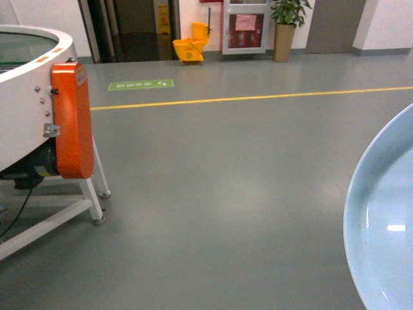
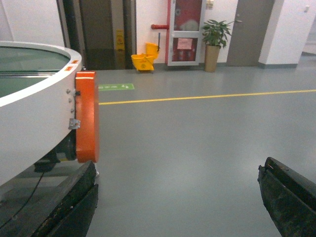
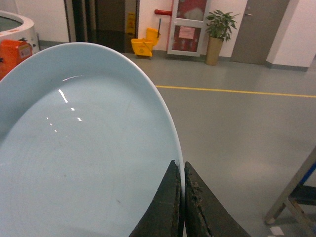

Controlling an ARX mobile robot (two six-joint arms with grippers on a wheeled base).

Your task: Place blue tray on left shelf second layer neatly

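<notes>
The blue tray [image 3: 84,148] is a pale, glossy shallow dish that fills the left of the right wrist view. It hangs above the grey floor. My right gripper [image 3: 181,170] is shut on its rim, one dark finger on each side of the edge. In the head view only part of the tray [image 1: 387,226] shows at the lower right, and neither arm appears there. My left gripper [image 2: 177,195] is open wide over bare floor, with nothing between its fingers [image 2: 64,207]. The left shelf is out of view.
A large round white machine with an orange cover [image 1: 71,116] stands on white legs [image 1: 95,194] at the left. A yellow line [image 1: 258,98] crosses the floor. Far back are a yellow mop bucket [image 1: 190,46] and a potted plant [image 1: 285,29]. A slanted metal leg [image 3: 291,197] shows at the right.
</notes>
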